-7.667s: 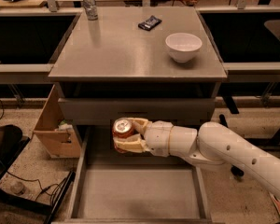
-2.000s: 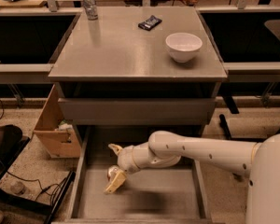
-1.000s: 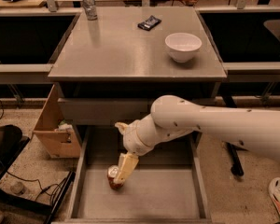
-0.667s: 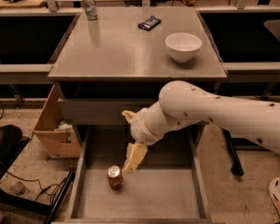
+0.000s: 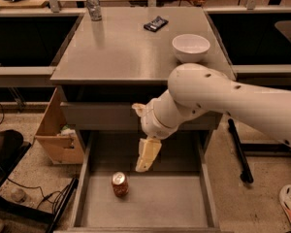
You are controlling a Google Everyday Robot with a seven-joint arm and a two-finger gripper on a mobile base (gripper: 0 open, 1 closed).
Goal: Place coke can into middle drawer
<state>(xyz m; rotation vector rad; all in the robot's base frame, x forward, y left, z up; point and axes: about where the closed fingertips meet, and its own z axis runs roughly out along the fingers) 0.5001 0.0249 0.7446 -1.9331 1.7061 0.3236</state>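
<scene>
The claw [image 5: 138, 139], released, hangs near the coke can [image 5: 120, 184] upright in the middle drawer [image 5: 174, 203]; lettering unreadable.

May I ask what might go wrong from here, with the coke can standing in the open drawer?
The coke can stands upright and free on the floor of the middle drawer, so a hard push shut may topple it. The gripper hangs just above and right of the can; a low leftward move could knock it over.
</scene>
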